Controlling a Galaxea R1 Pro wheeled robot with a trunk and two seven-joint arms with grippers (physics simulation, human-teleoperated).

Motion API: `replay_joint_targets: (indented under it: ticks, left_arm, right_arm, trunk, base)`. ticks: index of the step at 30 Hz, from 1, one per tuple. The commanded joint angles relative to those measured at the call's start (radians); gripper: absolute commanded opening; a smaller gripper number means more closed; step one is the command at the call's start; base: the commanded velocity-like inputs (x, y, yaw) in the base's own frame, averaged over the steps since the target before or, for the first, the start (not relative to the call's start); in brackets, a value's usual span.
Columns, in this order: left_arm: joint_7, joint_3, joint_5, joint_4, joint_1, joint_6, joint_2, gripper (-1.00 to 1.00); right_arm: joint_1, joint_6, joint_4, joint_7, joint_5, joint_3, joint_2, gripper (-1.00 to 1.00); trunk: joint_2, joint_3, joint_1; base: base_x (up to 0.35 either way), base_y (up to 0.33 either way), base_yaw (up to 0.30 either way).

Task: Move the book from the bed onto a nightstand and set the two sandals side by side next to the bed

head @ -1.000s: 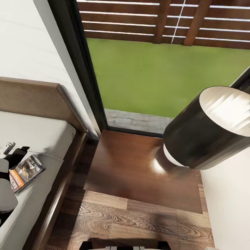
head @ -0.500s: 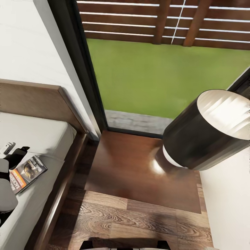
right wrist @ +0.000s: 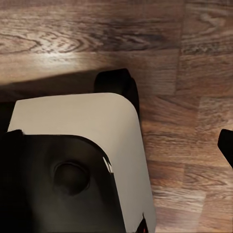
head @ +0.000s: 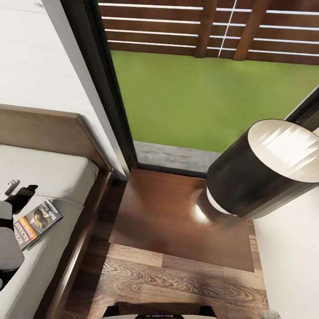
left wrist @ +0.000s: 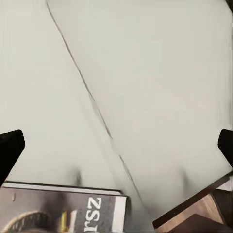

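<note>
- At the head view's lower left, the book (head: 37, 223) lies on the bed (head: 57, 177) (cover up), the left gripper (head: 17, 191) beside it, fingers wide apart, holding nothing.
- Nightstand (head: 177, 221) at centre.
- Right gripper's (right wrist: 116, 145) opening: cannot tell.

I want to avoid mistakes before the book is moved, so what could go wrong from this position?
1. The thin dark paperback with white lettering lies flat on the pale grey mattress; the left gripper, jaws wide open, may press it into the soft surface instead of gripping it.
2. The large dark cylindrical lamp shade overhangs the glossy reddish-brown nightstand, so the arm carrying the paperback could hit it.
</note>
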Motion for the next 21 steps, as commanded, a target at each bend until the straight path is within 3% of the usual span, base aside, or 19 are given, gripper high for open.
replay_joint_targets:
  ticks: [1, 6, 21]
  left_arm:
    - [-0.009, 0.003, 0.006, -0.007, -0.001, 0.001, 0.000, 1.00]
    - [-0.037, -0.013, 0.006, -0.035, -0.001, -0.027, -0.012, 1.00]
    - [-0.121, -0.088, 0.010, -0.120, -0.001, -0.111, -0.018, 1.00]
  right_arm:
    - [-0.006, 0.005, 0.002, 0.011, -0.008, 0.000, 0.000, 1.00]
    - [-0.015, 0.033, 0.008, 0.039, -0.008, 0.000, 0.000, 1.00]
    - [-0.015, 0.117, 0.017, 0.123, -0.008, 0.000, 0.000, 1.00]
  trunk:
    - [0.000, -0.001, 0.000]
    - [0.000, -0.001, 0.000]
    - [0.105, 0.046, -0.058]
  base:
    - [0.000, 0.000, 0.000]
    - [0.000, 0.000, 0.000]
    - [0.000, 0.000, 0.000]
